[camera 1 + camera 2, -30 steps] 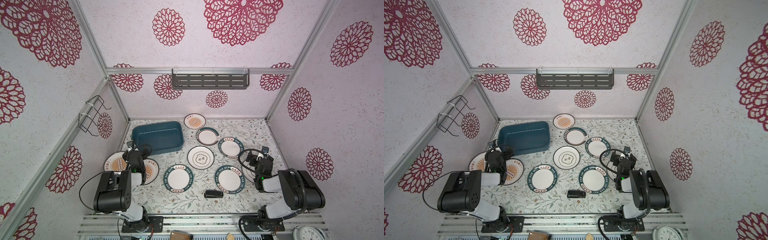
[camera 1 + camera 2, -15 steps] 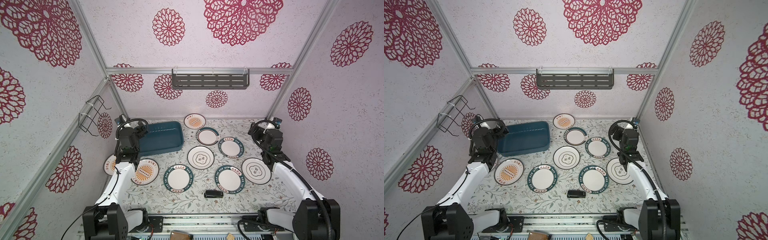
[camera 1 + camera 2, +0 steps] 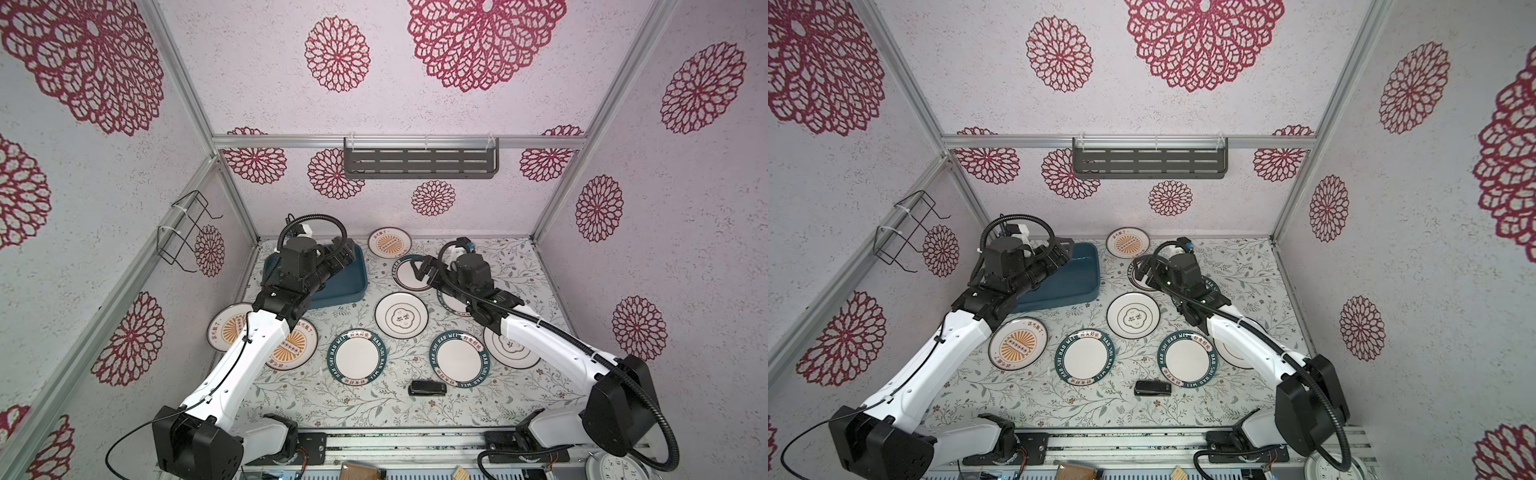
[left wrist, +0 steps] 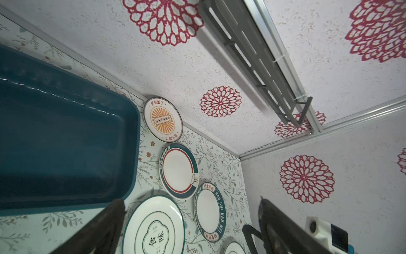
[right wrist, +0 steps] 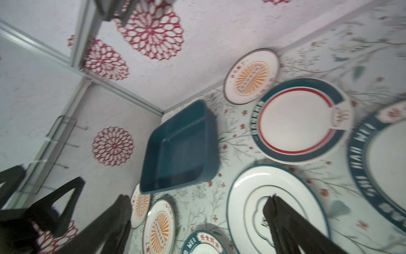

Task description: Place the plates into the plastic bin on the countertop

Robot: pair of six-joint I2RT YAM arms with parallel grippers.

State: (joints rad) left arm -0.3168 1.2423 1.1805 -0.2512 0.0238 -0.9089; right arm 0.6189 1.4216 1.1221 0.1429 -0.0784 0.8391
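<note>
Plates (image 3: pixel 459 359) are spread over the countertop (image 3: pixel 353 399); none is seen in the plastic bin (image 3: pixel 357 286).
The right gripper (image 3: pixel 424 269), spread wide and empty, is held over a red-ringed plate (image 3: pixel 409 283), being the nearer arm. The bin lies to that plate's left, its long side set across the view. The left gripper (image 3: pixel 341 254), also wide and empty, is hung over the bin. "HAO SHI HAO WEI" is read on teal-rimmed plates (image 3: pixel 359 357), "食味" on a centre plate (image 4: pixel 156 235).

Twin high overhead views; wrist cameras high over countertop (image 4: pixel 219 168)
</note>
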